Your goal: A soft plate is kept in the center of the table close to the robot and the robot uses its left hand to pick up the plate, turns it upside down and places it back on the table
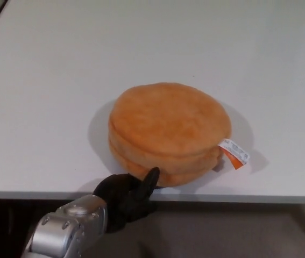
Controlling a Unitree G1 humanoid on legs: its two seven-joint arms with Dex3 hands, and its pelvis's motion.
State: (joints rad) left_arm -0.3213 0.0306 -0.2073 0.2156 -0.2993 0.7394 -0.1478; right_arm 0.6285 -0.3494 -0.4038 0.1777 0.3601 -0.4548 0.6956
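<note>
So I've got the left hand (124, 200) parked right at the near edge of the tabletop (44, 107), just under the front rim of the plate (168, 131). The plate is this squishy orange plush thing sitting flat near the middle of that near edge, with a little white-and-orange tag (234, 153) sticking out on its right side. One black finger (151, 179) is poking up and touching the plate's lower front edge; the rest reach over the table edge, tips under the plate's front edge, not wrapped around anything, so no real hold on it yet. The right hand isn't in the shot at all. My worry: the plate is soft and close to the edge, so a shallow pinch on the rim could just fold the fabric and let it slip out mid-flip, or a nudge from that finger could shove it away across the tabletop instead of getting under it.
</note>
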